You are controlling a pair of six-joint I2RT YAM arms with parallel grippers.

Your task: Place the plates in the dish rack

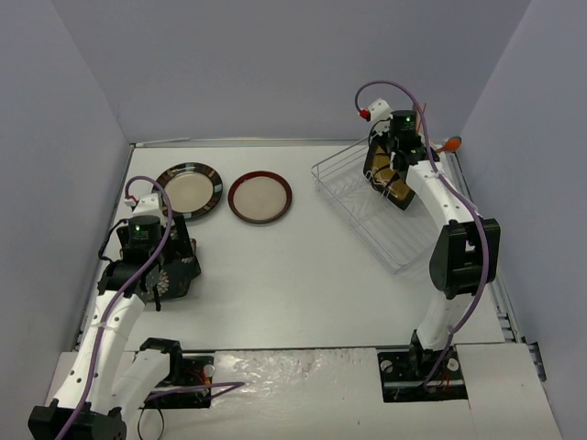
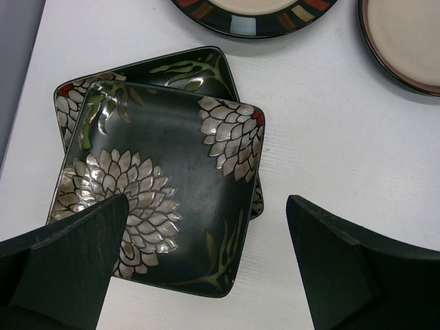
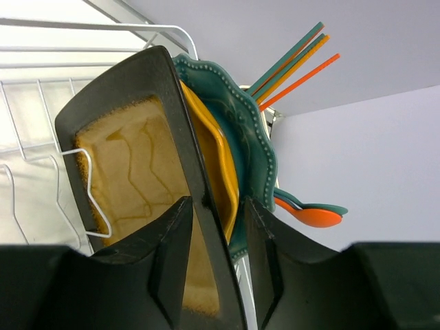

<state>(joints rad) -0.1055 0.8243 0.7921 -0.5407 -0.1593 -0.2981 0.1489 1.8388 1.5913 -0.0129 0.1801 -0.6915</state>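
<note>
Two black floral square plates (image 2: 165,172) lie stacked on the table at the left (image 1: 188,268). My left gripper (image 2: 206,201) hovers open just above them (image 1: 168,266), one finger over the top plate's near corner. A striped-rim round plate (image 1: 190,191) and a red-brown-rimmed round plate (image 1: 260,196) lie flat behind. The white wire dish rack (image 1: 367,215) is at the far right. In it stand a black square plate with amber centre (image 3: 130,165), a yellow plate (image 3: 214,161) and a teal scalloped plate (image 3: 244,127). My right gripper (image 3: 218,213) straddles the amber plate's rim, jaws slightly apart (image 1: 390,179).
Orange and teal utensils (image 3: 295,62) stand in the rack's far corner against the back wall, and spoon bowls (image 3: 316,216) stick out beside the teal plate. Grey walls close in the table on the left, back and right. The round plates' rims show at the top of the left wrist view (image 2: 254,17).
</note>
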